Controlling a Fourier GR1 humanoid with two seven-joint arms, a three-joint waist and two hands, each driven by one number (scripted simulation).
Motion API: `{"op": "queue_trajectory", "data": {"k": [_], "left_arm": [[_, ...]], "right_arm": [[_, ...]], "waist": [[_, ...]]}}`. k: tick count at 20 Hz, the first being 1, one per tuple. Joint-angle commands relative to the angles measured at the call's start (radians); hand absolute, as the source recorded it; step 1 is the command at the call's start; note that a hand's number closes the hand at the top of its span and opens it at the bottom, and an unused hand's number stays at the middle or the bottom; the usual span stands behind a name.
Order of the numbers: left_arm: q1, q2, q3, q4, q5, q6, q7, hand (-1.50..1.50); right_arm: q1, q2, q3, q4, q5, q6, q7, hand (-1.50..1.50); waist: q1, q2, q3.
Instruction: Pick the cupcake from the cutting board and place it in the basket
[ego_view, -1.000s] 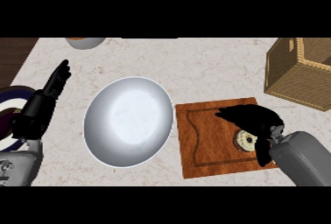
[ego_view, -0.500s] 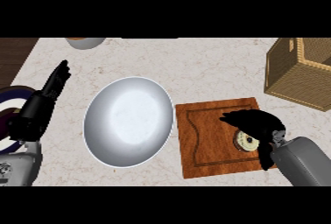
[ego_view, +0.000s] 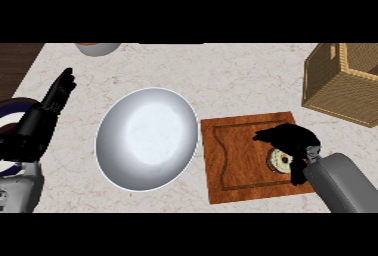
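The cupcake (ego_view: 280, 160) shows pale frosting with a dark ring. It sits at the right side of the brown wooden cutting board (ego_view: 236, 160). My right hand (ego_view: 289, 139) arches over it, fingers curled across its far side and the thumb on its near side, hiding part of it. The wicker basket (ego_view: 345, 82) stands at the counter's far right, beyond the board. My left hand (ego_view: 43, 117) rests open at the left edge, fingers up, holding nothing.
A large white bowl (ego_view: 146, 139) lies in the middle of the counter, just left of the board. A blue-rimmed plate (ego_view: 10, 107) peeks from under my left arm. A grey bowl (ego_view: 97, 48) sits at the far edge.
My right hand has lowered slightly over the cupcake and its fingers have curled in closer around it. The left hand has moved slightly left.
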Motion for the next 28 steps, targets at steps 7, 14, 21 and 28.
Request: {"op": "queue_trajectory", "data": {"k": [7,14,21,28], "left_arm": [[0.026,-0.044,-0.002,-0.032,-0.025,-0.010,-0.002,0.00],[-0.006,-0.026,0.035,0.027,-0.043,-0.004,-0.028,0.00],[0.018,-0.022,0.048,0.001,-0.033,0.001,-0.026,0.00],[0.002,-0.011,0.056,0.006,-0.008,-0.026,-0.025,0.00]], "right_arm": [[-0.036,0.034,-0.023,0.154,0.096,-0.104,-0.127,1.50],[0.049,-0.059,-0.120,0.160,0.112,-0.304,-0.209,1.50],[0.038,-0.407,-0.571,0.401,-0.040,-0.407,-0.205,1.50],[-0.024,-0.511,-0.838,0.605,-0.190,-0.607,-0.310,1.50]], "waist": [[0.005,0.001,0.001],[-0.004,0.002,0.001],[-0.054,0.023,0.016],[-0.008,0.022,0.016]]}}
